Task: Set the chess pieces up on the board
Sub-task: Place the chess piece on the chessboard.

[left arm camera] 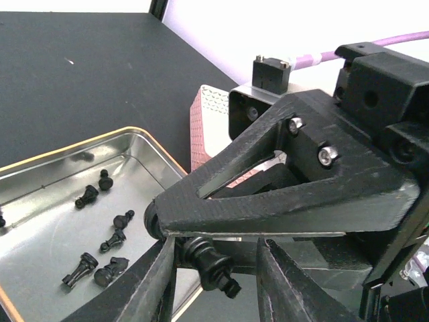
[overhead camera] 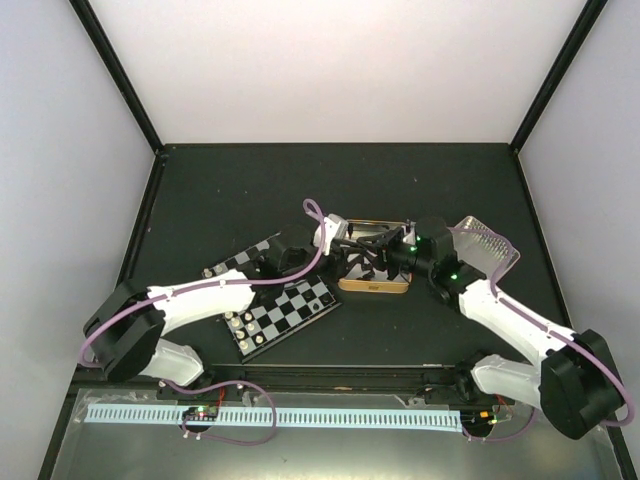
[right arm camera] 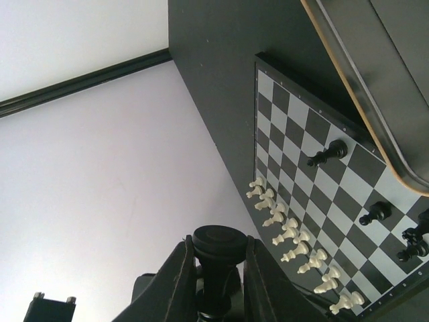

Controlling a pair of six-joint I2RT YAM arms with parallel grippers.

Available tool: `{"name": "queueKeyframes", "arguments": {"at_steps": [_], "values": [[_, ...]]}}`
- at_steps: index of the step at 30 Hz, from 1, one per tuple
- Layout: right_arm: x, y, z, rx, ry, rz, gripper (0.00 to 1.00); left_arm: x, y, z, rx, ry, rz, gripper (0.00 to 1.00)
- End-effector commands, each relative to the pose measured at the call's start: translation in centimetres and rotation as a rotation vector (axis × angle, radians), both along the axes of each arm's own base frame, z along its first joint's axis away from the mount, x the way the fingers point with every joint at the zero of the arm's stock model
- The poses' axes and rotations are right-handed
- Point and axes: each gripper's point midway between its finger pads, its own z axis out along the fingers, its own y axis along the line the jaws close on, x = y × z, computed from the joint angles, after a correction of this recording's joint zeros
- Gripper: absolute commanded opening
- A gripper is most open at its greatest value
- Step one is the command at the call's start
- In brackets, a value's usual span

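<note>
A black chess piece (right arm camera: 216,268), judged light and slippery, is pinched by the right gripper (right arm camera: 218,247); the left gripper (left arm camera: 218,258) is partly spread around its stem, the preferred hold.

free: far table (overhead camera: 330,190) | over tin (overhead camera: 375,287): left arm (overhead camera: 220,297), right arm (overhead camera: 500,310) | board (right arm camera: 301,154) edge: white pieces (right arm camera: 288,235)

Board (right arm camera: 295,134) is chequered blk & pale grey, w/ thin dark edge. Chess pieces (right arm camera: 328,153) are seen in blk, other pieces (right arm camera: 288,236) in cream-white. Tin (left arm camera: 40,221) is finished silver inside, gold at rim. Bench (left arm camera: 67,67) is matt blk. Cable (left arm camera: 315,60) is sheathed purple.
</note>
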Motion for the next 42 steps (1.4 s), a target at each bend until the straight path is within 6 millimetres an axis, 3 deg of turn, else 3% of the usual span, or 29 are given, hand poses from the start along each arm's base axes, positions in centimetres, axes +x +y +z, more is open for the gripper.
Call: {"name": "queueKeyframes", "arguments": {"at_steps": [1,5,11,14,17,22,26,30,35,38,42], "values": [[-0.9,0.2,1.1,0.039,-0.019,0.039,0.15,0.0,-1.4,1.5,-0.017,-0.034,-0.048,0.33],[-1.4,0.2,1.1,0.043,-0.019,0.058,0.15,0.2,-1.3,1.3,-0.010,-0.028,-0.034,0.31],[-1.7,0.2,1.3,0.012,-0.029,0.085,0.15,0.3,-1.3,2.4,-0.031,-0.053,-0.030,0.09],[-1.9,0.2,1.2,-0.016,-0.045,0.103,0.18,0.2,-1.1,2.5,-0.021,-0.045,-0.027,0.03],[-1.9,-0.2,1.2,-0.052,-0.086,0.108,0.30,0.0,-0.9,2.8,-0.013,-0.032,-0.027,0.02],[-1.5,-1.0,1.2,-0.164,-0.191,0.116,0.58,-0.7,0.4,1.2,0.108,0.083,-0.008,0.02],[-1.2,-1.6,1.7,-0.243,-0.284,0.124,0.62,-1.5,3.4,-0.6,0.279,0.194,0.043,0.02],[-1.1,-2.7,1.6,-0.325,-0.329,0.102,0.63,-2.4,8.6,-2.8,0.463,0.331,0.150,0.02],[-1.0,-3.9,1.4,-0.408,-0.353,0.085,0.63,-2.7,14.5,-4.7,0.572,0.459,0.259,0.02],[-0.8,-4.2,1.6,-0.439,-0.370,0.079,0.63,-2.3,16.2,-5.7,0.599,0.508,0.276,0.02],[-0.4,-4.4,2.1,-0.472,-0.393,0.078,0.63,-1.7,16.7,-7.4,0.654,0.573,0.246,0.02]]}}
